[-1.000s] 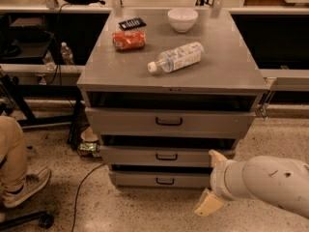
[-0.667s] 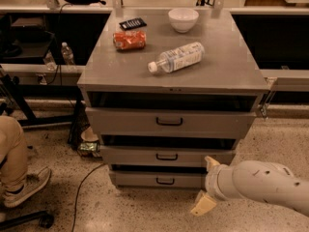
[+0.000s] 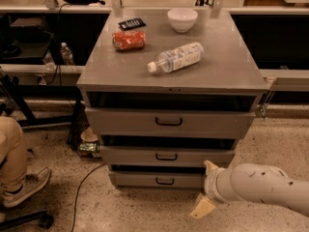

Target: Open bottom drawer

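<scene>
Bottom drawer (image 3: pixel 140 180) – lowest of three in the grey metal cabinet (image 3: pixel 231 76) – sits just above the speckled floor, near the middle of the scene. Its grey front is the shortest and narrowest of the stack, with a small black loop handle (image 3: pixel 165 181) at its centre and a dark gap along its top edge. Above it are the middle drawer (image 3: pixel 130 156) and the taller top drawer (image 3: pixel 120 122).

The gripper (image 3: pixel 206 187) is at the drawer's right end, low by the floor, its cream fingers spread wide and holding nothing – the upper one (image 3: pixel 210 167) is at the front's right corner (whether it touches I cannot tell), the lower one (image 3: pixel 202 208) nearer the floor.

On the cabinet top lie a white bowl (image 3: pixel 182 19), a plastic water bottle (image 3: pixel 176 58) on its side and a red drink can (image 3: pixel 128 40).
</scene>
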